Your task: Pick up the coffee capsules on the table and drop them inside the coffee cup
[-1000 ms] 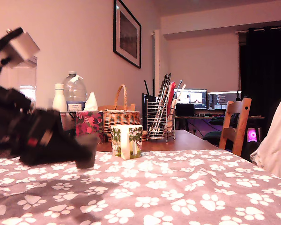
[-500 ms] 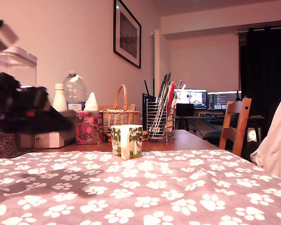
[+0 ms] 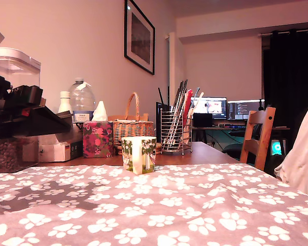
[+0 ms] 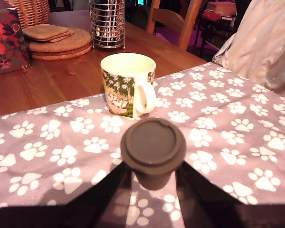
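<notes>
In the wrist view my gripper (image 4: 153, 178) is shut on a dark brown coffee capsule (image 4: 153, 146), its round flat end facing the camera. The two dark fingers (image 4: 109, 192) press on its narrow body from both sides. The coffee cup (image 4: 127, 83), cream with green trees and a white handle, stands upright and open beyond the capsule, near the edge of the paw-print cloth. In the exterior view the cup (image 3: 139, 154) sits mid-table. My gripper (image 3: 54, 122) hangs above the cloth at that view's left, well apart from the cup. The capsule cannot be made out there.
A wire utensil holder (image 3: 176, 134), wicker basket (image 3: 133, 129), floral tissue box (image 3: 97, 139), bottles (image 3: 82, 102) and a clear container (image 3: 10, 66) stand behind the cup. Cork mats (image 4: 57, 40) lie on bare wood. A wooden chair (image 3: 260, 136) and pale fabric (image 3: 302, 154) are at the exterior view's right.
The arm has risen from low over the cloth and drawn back toward the exterior view's left. Its blur has settled. The cup has not moved.
</notes>
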